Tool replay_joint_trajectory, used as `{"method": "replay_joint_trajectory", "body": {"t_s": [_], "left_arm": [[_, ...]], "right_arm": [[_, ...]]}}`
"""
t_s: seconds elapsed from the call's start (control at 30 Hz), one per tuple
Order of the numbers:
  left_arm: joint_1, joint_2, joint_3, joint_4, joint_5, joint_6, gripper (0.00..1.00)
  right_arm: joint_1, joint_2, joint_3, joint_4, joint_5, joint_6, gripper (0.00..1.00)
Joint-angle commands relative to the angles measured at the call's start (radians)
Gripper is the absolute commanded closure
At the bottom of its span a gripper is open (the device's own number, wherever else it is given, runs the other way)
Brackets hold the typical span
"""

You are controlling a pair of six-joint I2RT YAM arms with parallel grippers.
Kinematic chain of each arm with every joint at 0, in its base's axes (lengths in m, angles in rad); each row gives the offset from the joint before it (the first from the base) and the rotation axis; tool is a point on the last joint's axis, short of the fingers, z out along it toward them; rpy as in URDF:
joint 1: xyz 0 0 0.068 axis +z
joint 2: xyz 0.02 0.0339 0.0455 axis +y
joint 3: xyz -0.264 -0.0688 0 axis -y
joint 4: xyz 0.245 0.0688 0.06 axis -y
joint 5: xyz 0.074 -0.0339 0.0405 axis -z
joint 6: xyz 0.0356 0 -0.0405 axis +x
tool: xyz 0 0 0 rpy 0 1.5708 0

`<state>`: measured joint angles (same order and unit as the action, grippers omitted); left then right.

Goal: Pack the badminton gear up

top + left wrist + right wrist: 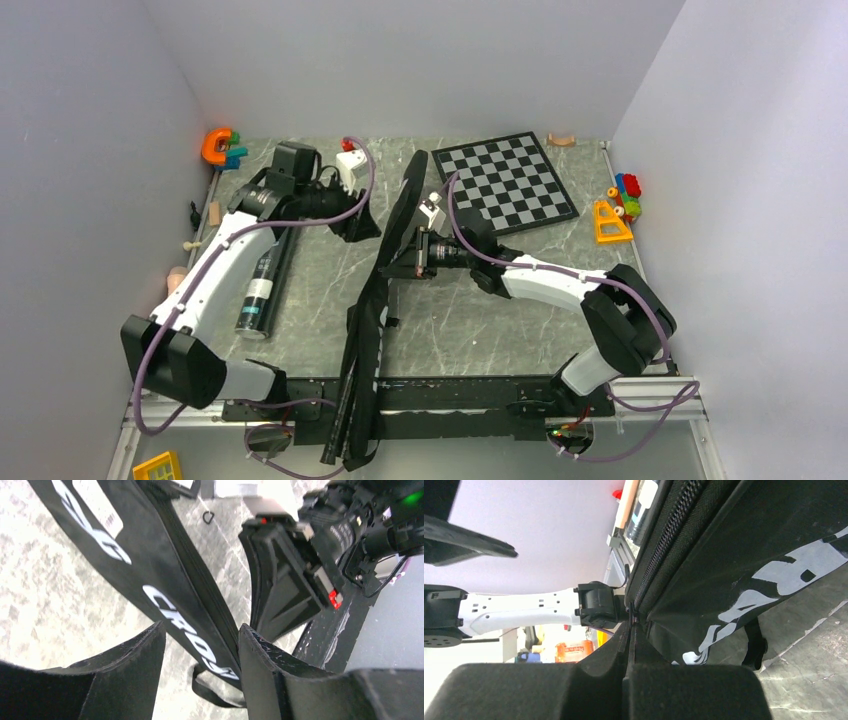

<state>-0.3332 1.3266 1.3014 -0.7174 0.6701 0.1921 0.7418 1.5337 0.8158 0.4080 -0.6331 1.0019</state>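
Observation:
The long black racket bag point(365, 330) stands on edge and runs from near the table's back edge to the near edge. White "CROSSWAY" lettering shows on it point(165, 570). My right gripper point(405, 255) is shut on the bag's zipper edge point(659, 545), its fingertips point(630, 625) pressed together around the seam. My left gripper point(360, 215) hovers just left of the bag's upper part. Its fingers point(202, 635) stand apart, the bag behind the gap and its edge close by the right finger. A dark tube point(262, 290) with a white end lies under the left arm.
A black-and-white chessboard point(505, 182) lies at the back right, with colourful toys point(620, 205) beside it. An orange and teal toy point(222, 147) sits at the back left, a small red object point(348, 160) behind my left gripper, and a yellow toy point(158, 467) at the near left.

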Motion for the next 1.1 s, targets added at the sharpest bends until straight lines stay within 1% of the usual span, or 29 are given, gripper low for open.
{"method": "replay_joint_trajectory", "body": {"t_s": [0.0, 0.1, 0.23, 0.3, 0.4, 0.5, 0.67, 0.8, 0.93, 1.07], "left_arm": [[-0.011, 0.089, 0.062, 0.067, 0.079, -0.023, 0.41], [-0.023, 0.123, 0.058, 0.078, 0.106, 0.005, 0.41], [-0.040, 0.150, 0.037, 0.082, 0.087, 0.038, 0.42], [-0.041, 0.164, 0.030, 0.082, 0.085, 0.046, 0.43], [-0.044, 0.172, 0.030, 0.072, 0.123, 0.044, 0.48], [-0.053, 0.176, 0.028, 0.068, 0.111, 0.052, 0.57], [-0.055, 0.209, 0.035, 0.060, 0.106, 0.040, 0.78], [-0.054, 0.223, 0.056, 0.067, 0.114, 0.011, 0.99], [-0.054, 0.240, 0.101, 0.092, 0.111, -0.048, 1.00], [-0.053, 0.240, 0.147, 0.152, 0.059, -0.122, 1.00]], "right_arm": [[0.014, -0.018, 0.019, 0.007, -0.014, -0.017, 1.00], [0.014, -0.029, 0.017, 0.005, 0.000, -0.019, 1.00], [0.015, -0.030, 0.026, 0.010, 0.000, -0.017, 1.00], [0.016, -0.024, 0.032, 0.013, -0.002, -0.014, 1.00], [0.020, -0.016, 0.040, 0.016, -0.004, -0.013, 1.00], [0.021, -0.017, 0.043, 0.022, 0.000, -0.008, 1.00], [0.024, -0.033, 0.048, 0.024, 0.008, -0.002, 1.00], [0.023, -0.053, 0.043, 0.021, 0.022, 0.002, 1.00], [0.024, -0.054, 0.046, 0.024, 0.019, 0.013, 1.00], [0.026, -0.057, 0.057, -0.005, 0.008, 0.012, 1.00]]}}
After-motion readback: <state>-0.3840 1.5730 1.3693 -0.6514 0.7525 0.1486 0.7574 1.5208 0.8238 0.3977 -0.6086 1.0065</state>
